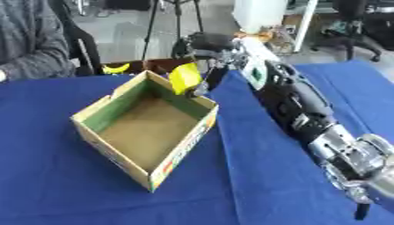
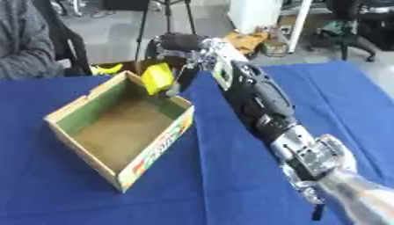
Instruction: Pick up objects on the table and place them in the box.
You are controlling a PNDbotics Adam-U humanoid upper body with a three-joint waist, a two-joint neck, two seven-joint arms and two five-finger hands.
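Right arm outstretched, its robot hand [image 1: 202, 48] curled, pinching something yellow.

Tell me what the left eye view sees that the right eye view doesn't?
Only the left eye view: a pale bit of a person's hand at the left edge, past the grey sleeve. Only the right eye view: a wider patch of grey floor beyond the table's right edge. Both: the open cardboard box on the blue tablecloth, and the robot's right hand holding a yellow block by the box's far wall.
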